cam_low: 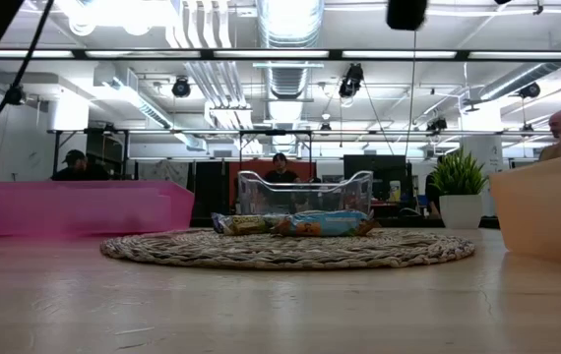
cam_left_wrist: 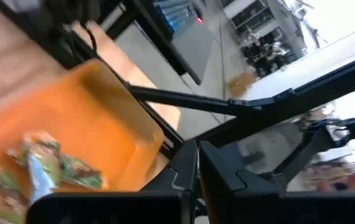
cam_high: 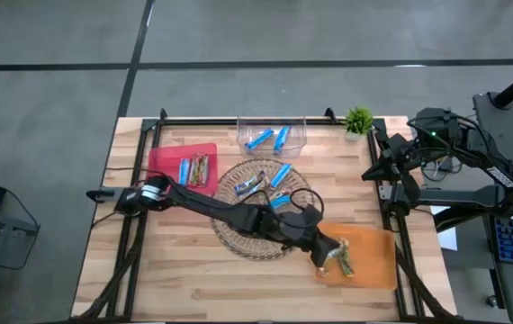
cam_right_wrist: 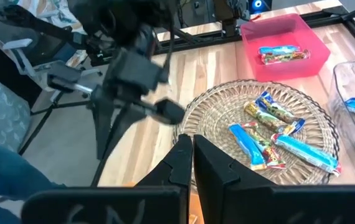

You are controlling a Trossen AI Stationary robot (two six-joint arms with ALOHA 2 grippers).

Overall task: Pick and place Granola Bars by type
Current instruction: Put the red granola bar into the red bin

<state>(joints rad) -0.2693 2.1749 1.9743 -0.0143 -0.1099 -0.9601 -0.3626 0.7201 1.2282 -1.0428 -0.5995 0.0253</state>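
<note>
I work over a light wooden table (cam_high: 193,261) on a grey concrete floor; the low view shows an open workshop with ceiling ducts and people seated behind.

From the left: the red bin (cam_high: 168,158) holds two granola bars (cam_high: 192,170), one blue and one brownish, long axes running front to back. The round wicker tray (cam_high: 238,236) carries about four bars, blue and multicoloured, lying at mixed diagonals. The clear bin (cam_high: 271,135) behind it holds two blue bars, tilted. The orange bin (cam_high: 375,261) holds what look like three brownish-green bars (cam_left_wrist: 53,165).

The left gripper (cam_high: 330,258) sits over the orange bin, fingers closed on nothing. The right gripper (cam_right_wrist: 189,149) waits over the table's right side, fingers pressed together.
</note>
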